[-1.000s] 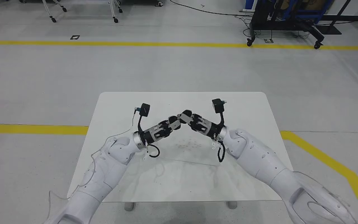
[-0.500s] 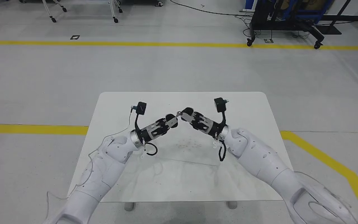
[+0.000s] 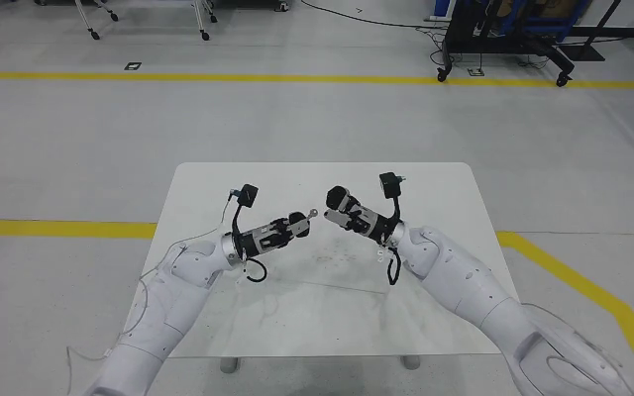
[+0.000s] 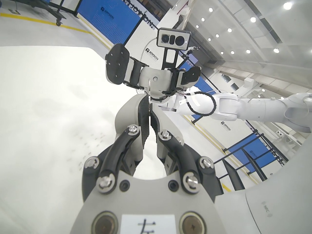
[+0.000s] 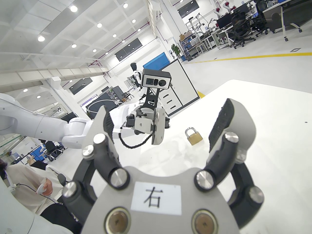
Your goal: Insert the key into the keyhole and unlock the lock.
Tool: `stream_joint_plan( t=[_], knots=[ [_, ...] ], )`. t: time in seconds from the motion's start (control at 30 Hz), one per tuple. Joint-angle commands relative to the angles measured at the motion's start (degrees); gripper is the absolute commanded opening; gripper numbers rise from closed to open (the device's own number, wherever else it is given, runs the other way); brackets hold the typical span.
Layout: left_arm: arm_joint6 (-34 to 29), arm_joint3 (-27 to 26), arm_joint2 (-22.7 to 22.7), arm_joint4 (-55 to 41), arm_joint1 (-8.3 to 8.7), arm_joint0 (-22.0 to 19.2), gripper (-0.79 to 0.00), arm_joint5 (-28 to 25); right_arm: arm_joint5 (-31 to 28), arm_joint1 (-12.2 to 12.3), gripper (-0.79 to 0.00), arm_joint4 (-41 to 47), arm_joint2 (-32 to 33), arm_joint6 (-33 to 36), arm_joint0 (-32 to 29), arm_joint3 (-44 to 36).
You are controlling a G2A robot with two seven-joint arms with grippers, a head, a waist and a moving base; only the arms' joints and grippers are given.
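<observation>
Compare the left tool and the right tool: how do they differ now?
The left tool is shut, the right tool open. The left tool pinches the key; the right tool holds nothing. Both hang above the table, facing each other.

Mid-table is tight: the left gripper (image 4: pixel 148 99), pinched on the key (image 4: pixel 149 87), faces the wide-spread right gripper (image 4: pixel 154 73) with a narrow gap between them, and the key's round head points into the room between the right one's fingers. The left forearm (image 3: pixel 203 265) and right forearm (image 3: pixel 446 262) slant in from the near corners and bar any crossing there, leaving a wedge of table (image 3: pixel 436 188) between them. The padlock (image 5: pixel 193 136) lies flat near the left gripper, a low obstacle; passing room runs along the far strip and out toward the left and right edges.
</observation>
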Motion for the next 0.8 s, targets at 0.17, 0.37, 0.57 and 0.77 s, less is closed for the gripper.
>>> stream_joint_plan(
  t=[0.17, 0.37, 0.57, 0.77],
  knots=[
    [-0.10, -2.89, -0.47, 8.91, 0.60, 0.19, -0.785, 3.81, 3.16, 0.75, 0.000, -7.79, 0.77, 5.36, 0.99, -1.00],
    [-1.85, -6.40, -1.69, 12.51, 1.48, 1.33, -0.785, 6.61, 0.00, 3.53, 0.000, -10.32, 4.42, 14.61, 0.03, -2.66],
    [-5.68, -8.14, 0.22, 10.92, 1.56, 1.13, -0.785, 7.42, 0.00, 5.44, -0.409, 5.14, 3.22, 30.54, 0.31, -5.79],
    [-6.69, -7.87, 1.07, 10.83, 1.64, 0.55, -0.785, 8.35, 0.00, 5.71, -0.486, 14.42, 2.42, 40.23, 2.03, -4.39]
  ],
)
